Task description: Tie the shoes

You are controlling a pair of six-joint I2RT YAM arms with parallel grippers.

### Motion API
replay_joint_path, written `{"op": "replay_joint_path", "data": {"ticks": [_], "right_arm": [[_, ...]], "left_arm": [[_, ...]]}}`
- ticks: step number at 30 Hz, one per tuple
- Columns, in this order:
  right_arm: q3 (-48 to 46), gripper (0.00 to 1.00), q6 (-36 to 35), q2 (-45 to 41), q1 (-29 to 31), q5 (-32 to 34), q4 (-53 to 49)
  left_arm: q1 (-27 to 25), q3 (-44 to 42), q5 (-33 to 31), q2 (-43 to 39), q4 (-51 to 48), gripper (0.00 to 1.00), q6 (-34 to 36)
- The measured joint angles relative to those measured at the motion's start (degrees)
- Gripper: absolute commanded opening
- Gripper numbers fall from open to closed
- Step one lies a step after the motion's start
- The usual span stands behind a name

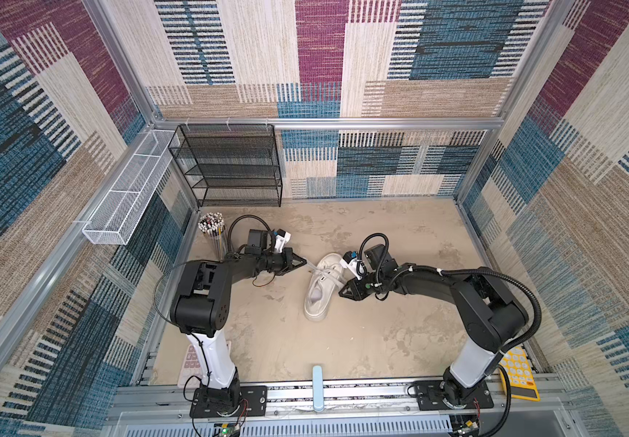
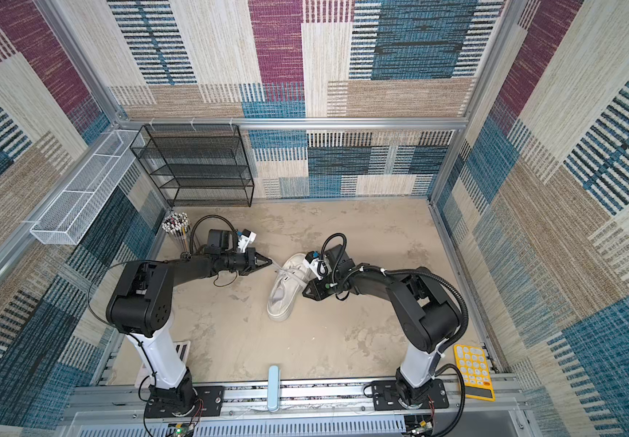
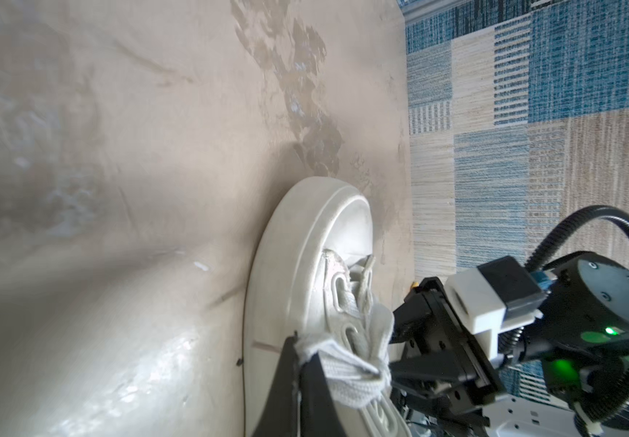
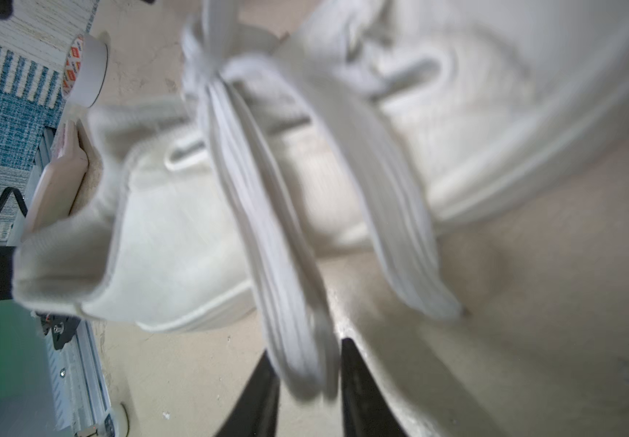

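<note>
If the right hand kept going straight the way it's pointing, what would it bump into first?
Probably the lace loop lying between the right hand's open fingers, then the shoe just behind it. The picture is blurry, so that's a guess.

The white platform sneaker point(image 1: 316, 302) sat upright between the left gripper point(image 1: 303, 262) and right gripper point(image 1: 341, 293). Its laces point(image 1: 326, 275) were knotted, one strand point(image 3: 339, 365) pinched by the left gripper, a loop point(image 4: 298, 321) slack between the right's parted jaws.

- A robot lab test cell: an aluminium frame point(image 1: 328, 123) boxes the bench, walled with patterned carpet panels point(image 1: 320, 45).
- Two robot arms point(image 1: 199, 295) are bolted to a metal rail point(image 1: 362, 393) along the lower edge in both top views.
- Props: a black mesh shelf point(image 1: 229, 166) and a white wire basket point(image 1: 127, 193) at upper left, and a yellow calculator point(image 1: 519, 374) at lower right.
</note>
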Motion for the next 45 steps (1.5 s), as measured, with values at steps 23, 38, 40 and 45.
{"op": "replay_joint_path", "data": {"ticks": [23, 38, 40, 45], "right_arm": [[3.41, 0.51, 1.38, -3.85, -0.04, 4.24, -7.08], [16.98, 0.44, -4.22, 0.42, -0.04, 5.22, -11.47], [17.55, 0.43, -4.31, 0.74, -0.04, 5.18, -11.98], [18.6, 0.42, -4.46, 1.38, -0.04, 5.11, -13.07]], "left_arm": [[2.25, 2.34, -6.73, -7.23, -17.84, 0.86, 18.27], [2.23, -5.55, 1.2, -2.03, 2.32, 0.7, 7.15], [2.08, -5.33, 2.14, -0.94, 3.82, 0.69, 5.66], [1.46, -3.82, 2.21, 1.29, 6.1, 0.6, 4.09]]}}
